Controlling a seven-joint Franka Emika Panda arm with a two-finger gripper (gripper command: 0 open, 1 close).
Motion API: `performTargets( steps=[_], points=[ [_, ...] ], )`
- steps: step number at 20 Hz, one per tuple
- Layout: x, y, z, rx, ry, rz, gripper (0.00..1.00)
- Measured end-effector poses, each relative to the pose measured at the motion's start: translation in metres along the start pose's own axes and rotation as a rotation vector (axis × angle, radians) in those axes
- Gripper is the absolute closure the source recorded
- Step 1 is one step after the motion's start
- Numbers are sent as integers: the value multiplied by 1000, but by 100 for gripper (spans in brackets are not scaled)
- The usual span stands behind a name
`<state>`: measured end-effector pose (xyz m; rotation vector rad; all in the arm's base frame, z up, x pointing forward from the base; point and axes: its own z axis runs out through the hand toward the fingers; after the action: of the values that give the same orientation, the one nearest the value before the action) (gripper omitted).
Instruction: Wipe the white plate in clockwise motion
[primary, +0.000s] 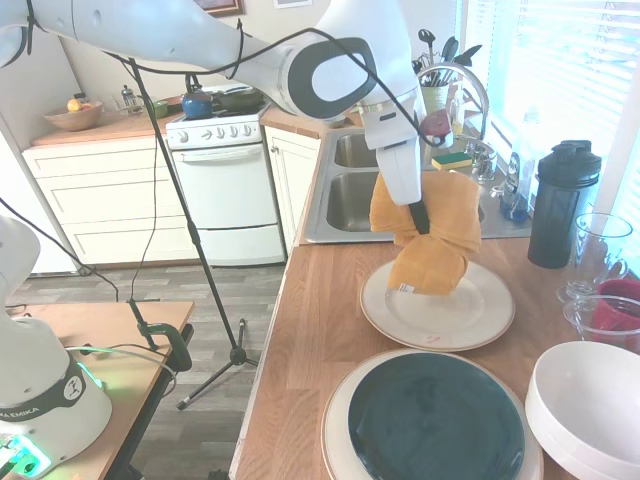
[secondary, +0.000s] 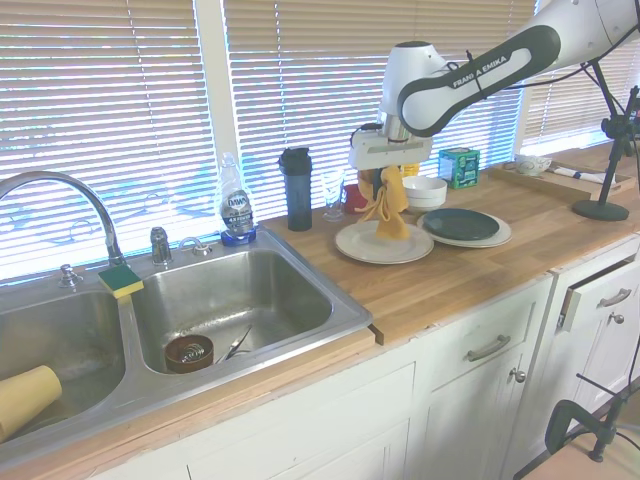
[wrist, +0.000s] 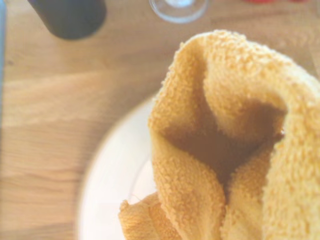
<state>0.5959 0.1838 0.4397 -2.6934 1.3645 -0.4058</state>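
white plate (primary: 480, 315): glazed ceramic, smooth, soft sheen, thin tan rim line
cloth (primary: 430, 240): mustard-yellow terry, looped, nubbly, matt
worktop (primary: 310, 330): wood planks, warm grain, satin finish
sink (secondary: 250, 300): brushed steel, dull shine
dark plate (primary: 436, 420): deep green glaze, glossy
tumbler (primary: 562, 205): black plastic, matt

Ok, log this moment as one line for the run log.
pincer shut on yellow cloth | cloth hanging onto white plate | wipe stage: unclear

orange towel (primary: 428, 232), cream plate (primary: 480, 310), dark bottle (primary: 562, 204)
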Motion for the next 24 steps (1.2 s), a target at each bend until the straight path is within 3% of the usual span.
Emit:
performTargets(
  steps=[11, 24],
  points=[
    [-24, 31, 51, -38, -33, -22, 100],
    [-32, 26, 89, -47, -61, -22, 100]
  ],
)
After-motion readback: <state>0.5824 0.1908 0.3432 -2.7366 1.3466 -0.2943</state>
